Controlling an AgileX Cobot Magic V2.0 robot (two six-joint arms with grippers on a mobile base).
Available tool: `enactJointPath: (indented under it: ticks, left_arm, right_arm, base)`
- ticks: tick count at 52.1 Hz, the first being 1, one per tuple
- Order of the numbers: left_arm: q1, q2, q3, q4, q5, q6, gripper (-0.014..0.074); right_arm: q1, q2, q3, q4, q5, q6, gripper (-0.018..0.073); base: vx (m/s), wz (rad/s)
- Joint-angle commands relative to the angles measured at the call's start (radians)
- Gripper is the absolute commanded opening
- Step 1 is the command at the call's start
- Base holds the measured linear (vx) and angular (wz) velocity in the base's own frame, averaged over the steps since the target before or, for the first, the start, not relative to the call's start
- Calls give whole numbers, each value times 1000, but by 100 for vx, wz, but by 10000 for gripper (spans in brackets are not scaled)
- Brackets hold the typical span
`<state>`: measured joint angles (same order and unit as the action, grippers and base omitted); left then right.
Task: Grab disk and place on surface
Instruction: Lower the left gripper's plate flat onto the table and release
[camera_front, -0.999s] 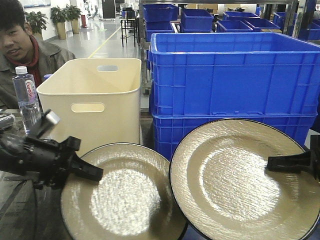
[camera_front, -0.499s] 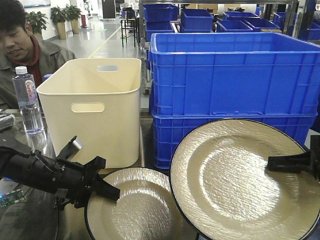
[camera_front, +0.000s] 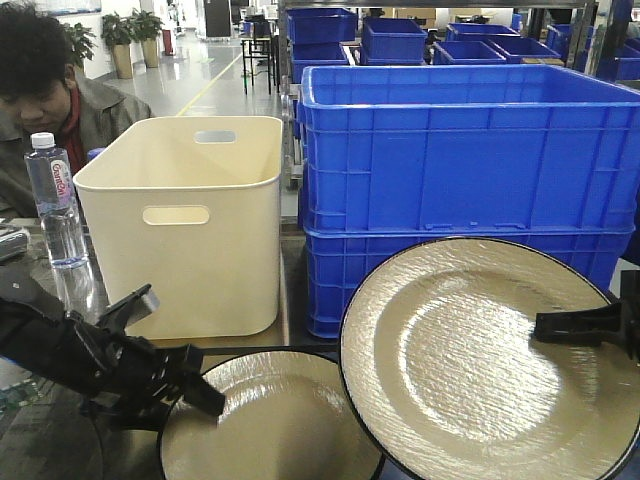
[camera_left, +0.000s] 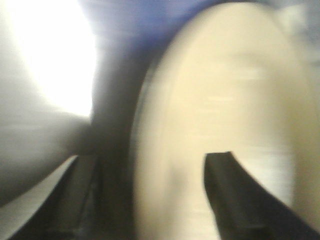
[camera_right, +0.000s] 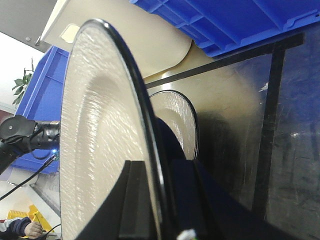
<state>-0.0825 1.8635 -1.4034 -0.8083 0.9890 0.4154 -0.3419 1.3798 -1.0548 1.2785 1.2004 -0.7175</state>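
Gold-toned larger disk (camera_front: 470, 370) steeply tilted, face toward camera

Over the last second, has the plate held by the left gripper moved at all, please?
Yes. The plate in the left gripper has dropped: its top edge overlapped the cream bin before and now sits below its base.
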Motion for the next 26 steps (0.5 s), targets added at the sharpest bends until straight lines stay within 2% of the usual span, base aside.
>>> enactJointPath:
  ticks: [1, 5, 13, 20, 26]
  left_arm:
    - [-2, -68, -27, 113, -65, -8, 601]
    - [0, -96, -28, 174, -90, -8, 592]
    - [1, -186, -50, 243, -115, -8, 562]
    - [1, -296, -94, 248, -95, -8, 514]
    - [1, -411, -147, 248, -58, -5, 412]
  right_arm:
    - [-2, -35, -30, 147, 79, -8, -8]
    - [-2, -35, -30, 147, 77, -9, -8]
    - [-2, -35, -30, 147, 76, -9, -8]
    - [-2, -35, -30, 155, 70, -9, -8]
    - [-2, -35, -30, 182, 70, -9, -8]
  base:
    - [0, 0]
    - [0, 0]
    - [0, 0]
    - [0, 0]
    - [0, 0]
